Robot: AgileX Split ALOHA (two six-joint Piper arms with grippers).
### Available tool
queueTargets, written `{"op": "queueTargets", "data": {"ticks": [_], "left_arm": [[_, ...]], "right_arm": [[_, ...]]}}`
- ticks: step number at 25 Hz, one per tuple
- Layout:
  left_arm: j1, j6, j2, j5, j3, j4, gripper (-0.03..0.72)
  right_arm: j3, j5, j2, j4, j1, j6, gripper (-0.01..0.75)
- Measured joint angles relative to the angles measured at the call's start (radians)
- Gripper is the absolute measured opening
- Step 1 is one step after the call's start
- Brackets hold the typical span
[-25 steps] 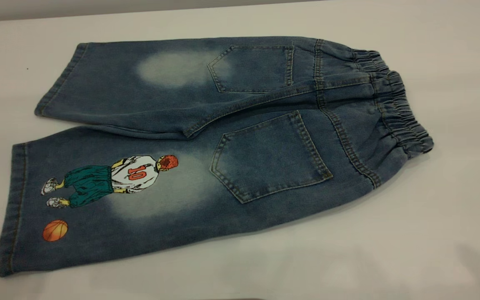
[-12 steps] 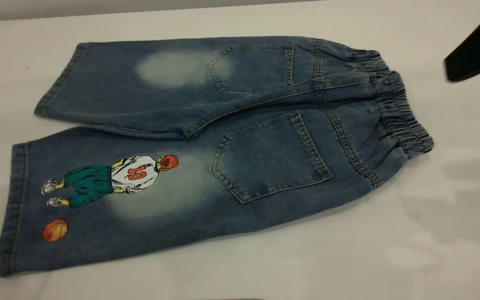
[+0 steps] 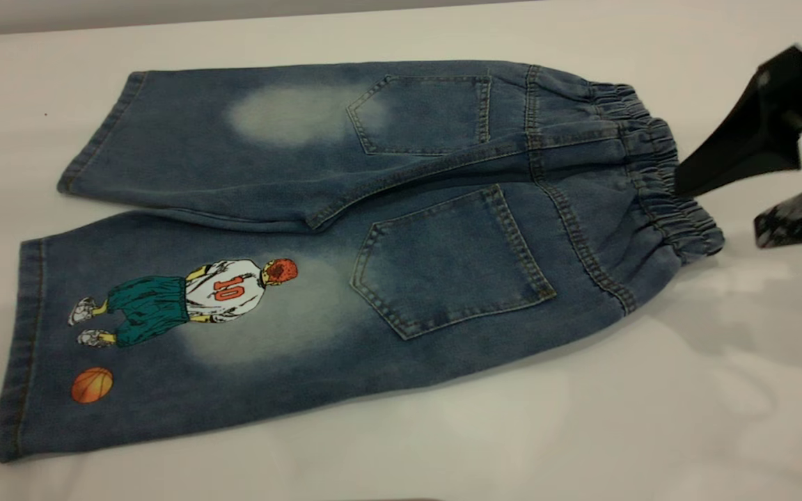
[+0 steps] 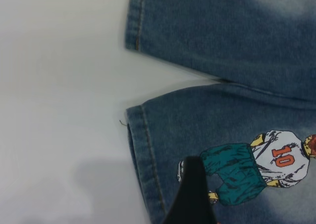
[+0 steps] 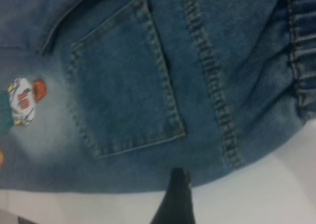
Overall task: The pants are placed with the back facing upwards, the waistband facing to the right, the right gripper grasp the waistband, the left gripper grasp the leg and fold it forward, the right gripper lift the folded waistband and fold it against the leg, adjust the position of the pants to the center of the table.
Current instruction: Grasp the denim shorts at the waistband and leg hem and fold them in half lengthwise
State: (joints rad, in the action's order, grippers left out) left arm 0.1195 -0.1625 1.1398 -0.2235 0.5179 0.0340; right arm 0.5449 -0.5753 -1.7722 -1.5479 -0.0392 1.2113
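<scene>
We see the pants (image 3: pixel 373 236) flat on the table (image 3: pixel 721 417), waistband (image 3: pixel 665 184) right; our right gripper (image 3: pixel 718 212), jaws parted, nears it to grasp; the left gripper's state we cannot tell.

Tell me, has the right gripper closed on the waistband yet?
No, the right gripper hangs open beside the waistband, gripping nothing.

R hand (image 3: pixel 718 209) jaws apart; L hand (image 4: pixel 190 194) barely visible.
</scene>
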Motion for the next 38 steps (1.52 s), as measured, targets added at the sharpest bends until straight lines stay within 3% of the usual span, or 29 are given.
{"op": "queueTargets", "data": {"ticks": [9, 25, 30, 33, 36, 38], "left_arm": [[0.000, 0.000, 0.000, 0.004, 0.000, 0.000, 0.560], [0.000, 0.000, 0.000, 0.005, 0.000, 0.000, 0.560], [0.000, 0.001, 0.000, 0.004, 0.000, 0.000, 0.560], [0.000, -0.001, 0.000, -0.014, 0.000, 0.000, 0.560], [0.000, -0.001, 0.000, -0.088, 0.000, 0.000, 0.560], [0.000, -0.001, 0.000, -0.163, 0.000, 0.000, 0.560]], "right_arm": [[0.013, 0.008, -0.202, -0.254, 0.000, 0.260, 0.586], [0.122, -0.003, -0.314, -0.276, 0.000, 0.306, 0.558], [0.128, -0.005, -0.322, -0.276, 0.000, 0.317, 0.415], [0.128, -0.019, -0.323, -0.276, 0.000, 0.323, 0.258], [0.129, -0.019, -0.323, -0.276, 0.000, 0.327, 0.078], [0.129, -0.019, -0.323, -0.276, 0.000, 0.328, 0.044]]}}
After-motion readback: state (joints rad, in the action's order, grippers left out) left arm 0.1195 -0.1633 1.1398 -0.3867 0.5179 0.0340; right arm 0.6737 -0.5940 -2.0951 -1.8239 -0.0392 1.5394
